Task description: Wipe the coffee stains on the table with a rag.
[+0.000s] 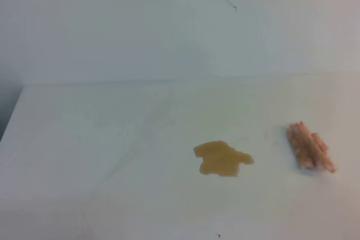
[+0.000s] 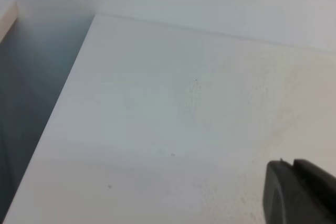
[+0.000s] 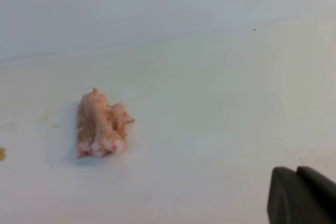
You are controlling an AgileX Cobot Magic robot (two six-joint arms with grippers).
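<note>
The coffee stains [image 1: 222, 158] form one tan-yellow blotch with lobed edges on the white table [image 1: 112, 139], right of centre. The rag [image 1: 309, 147] lies as a pinkish folded bundle to the blotch's right, touching nothing. In the right wrist view the rag [image 3: 101, 125] sits left of centre, and my right gripper [image 3: 294, 170] shows only as dark fingertips pressed together at the lower right, well away from it. My left gripper [image 2: 289, 165] looks the same in the left wrist view, over bare table [image 2: 157, 119], its fingertips together with nothing between them. Neither gripper appears in the exterior high view.
A white wall [image 1: 169, 26] rises behind the table. The table's left edge [image 2: 58, 103] drops off to a dark grey gap. Faint smears mark the tabletop left of the rag [image 3: 50, 119].
</note>
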